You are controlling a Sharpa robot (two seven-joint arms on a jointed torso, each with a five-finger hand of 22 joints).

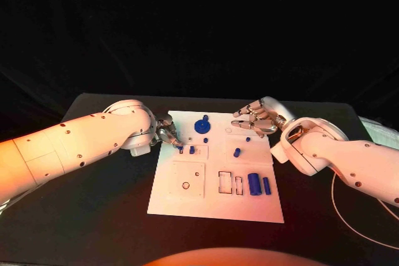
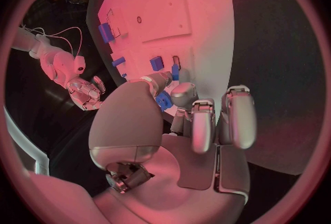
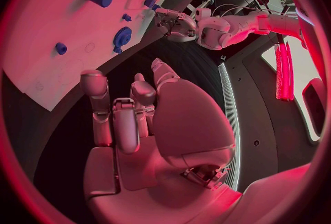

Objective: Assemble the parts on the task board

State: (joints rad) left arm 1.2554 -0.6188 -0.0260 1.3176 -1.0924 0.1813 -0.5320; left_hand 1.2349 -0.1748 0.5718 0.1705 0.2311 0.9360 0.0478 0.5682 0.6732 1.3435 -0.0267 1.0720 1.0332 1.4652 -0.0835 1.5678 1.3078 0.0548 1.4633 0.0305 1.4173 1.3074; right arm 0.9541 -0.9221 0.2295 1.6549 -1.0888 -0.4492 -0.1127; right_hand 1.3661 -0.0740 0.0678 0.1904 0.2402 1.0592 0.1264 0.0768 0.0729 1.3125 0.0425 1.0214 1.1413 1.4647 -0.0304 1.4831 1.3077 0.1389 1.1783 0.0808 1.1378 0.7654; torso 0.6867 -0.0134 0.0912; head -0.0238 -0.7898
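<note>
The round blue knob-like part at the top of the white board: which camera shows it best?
The head view: the round blue part appears from above, unobstructed, between both hands. The right wrist view shows it larger, near the task board edge. In the left wrist view I cannot pick it out.

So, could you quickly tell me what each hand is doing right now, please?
Left hand: pinches a small blue part at the task board.
Right hand: holds nothing, fingers curled in at the board's far edge.
</note>
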